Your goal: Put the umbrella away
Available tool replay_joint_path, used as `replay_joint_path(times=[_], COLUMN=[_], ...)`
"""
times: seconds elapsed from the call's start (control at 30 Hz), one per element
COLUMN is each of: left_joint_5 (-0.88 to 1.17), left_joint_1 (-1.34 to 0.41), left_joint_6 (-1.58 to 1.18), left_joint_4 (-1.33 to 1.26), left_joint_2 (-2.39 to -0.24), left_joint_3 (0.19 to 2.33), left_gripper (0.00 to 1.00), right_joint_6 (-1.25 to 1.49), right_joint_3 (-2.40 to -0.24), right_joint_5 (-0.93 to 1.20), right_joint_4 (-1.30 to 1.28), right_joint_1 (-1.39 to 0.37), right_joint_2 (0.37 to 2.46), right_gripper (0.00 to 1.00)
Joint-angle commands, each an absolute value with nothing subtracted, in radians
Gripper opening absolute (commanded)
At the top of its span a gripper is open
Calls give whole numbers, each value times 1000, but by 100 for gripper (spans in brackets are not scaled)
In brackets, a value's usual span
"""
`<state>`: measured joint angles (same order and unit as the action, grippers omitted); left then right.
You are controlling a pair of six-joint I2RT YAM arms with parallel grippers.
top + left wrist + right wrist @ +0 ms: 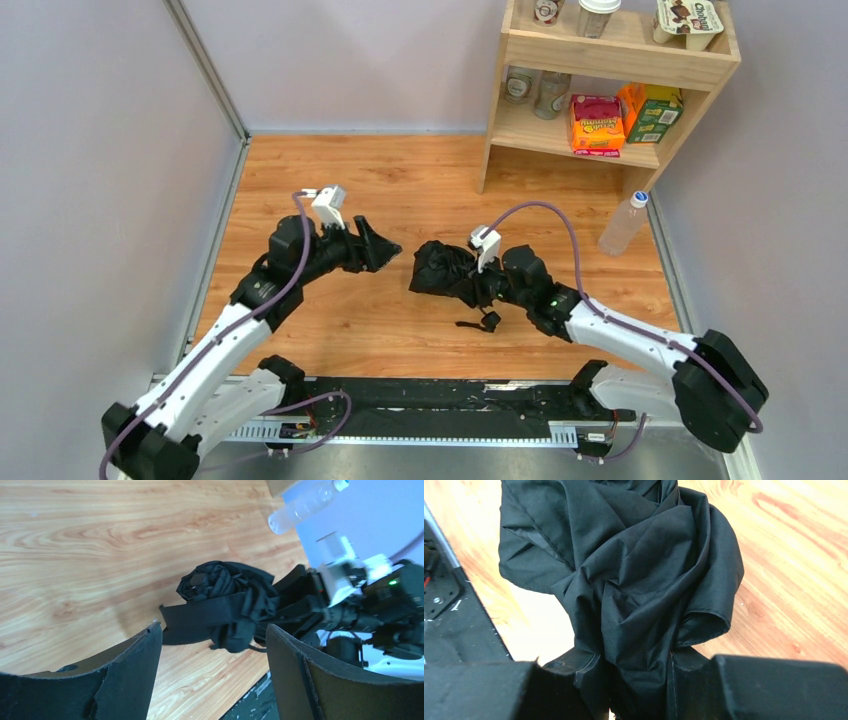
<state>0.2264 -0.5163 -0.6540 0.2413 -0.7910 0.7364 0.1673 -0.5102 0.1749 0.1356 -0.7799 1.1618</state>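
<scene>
The umbrella [442, 269] is a crumpled black fabric bundle held above the wooden table, its wrist strap [482, 322] trailing toward the near edge. My right gripper [478, 284] is shut on the fabric of the umbrella [634, 580], which bunches between its fingers [584, 672]. The left gripper [386, 248] hovers just left of the bundle, open and empty. In the left wrist view the umbrella [227, 600] lies ahead of the wide-apart fingers [145, 655], a flat closure strap [200, 617] sticking out toward them. The shaft and handle are hidden.
A wooden shelf [610, 60] with boxes and jars stands at the back right. A clear plastic bottle [625, 222] stands on the table beside it. A black rail [430, 400] runs along the near edge. Grey walls close in both sides.
</scene>
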Motion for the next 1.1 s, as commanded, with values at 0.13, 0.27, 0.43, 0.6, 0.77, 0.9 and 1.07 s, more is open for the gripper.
replay_joint_path(times=[0.13, 0.27, 0.43, 0.6, 0.77, 0.9, 1.07], left_joint_5=[591, 675, 778, 799, 810, 763, 672], left_joint_1=[-483, -480, -485, -489, -522, -531, -529], left_joint_6=[-629, -713, -788, -841, -825, -789, -694], left_joint_4=[-99, -289, -428, -554, -591, -554, -341], left_joint_2=[-962, -988, -1014, -985, -1031, -1022, -942], left_joint_3=[723, 631, 534, 431, 437, 436, 466], left_gripper=[82, 78, 75, 80, 80, 65, 49], right_joint_6=[123, 135, 150, 169, 186, 195, 172], right_joint_3=[-569, -592, -620, -646, -669, -680, -681], right_joint_5=[331, 341, 285, 336, 390, 399, 356], right_joint_4=[19, -34, -58, -43, -43, -52, -100], right_joint_1=[-770, -770, -769, -769, -767, -767, -767], right_joint_2=[957, 925, 930, 937, 933, 934, 948], right_gripper=[0, 0, 0, 0, 0, 0, 0])
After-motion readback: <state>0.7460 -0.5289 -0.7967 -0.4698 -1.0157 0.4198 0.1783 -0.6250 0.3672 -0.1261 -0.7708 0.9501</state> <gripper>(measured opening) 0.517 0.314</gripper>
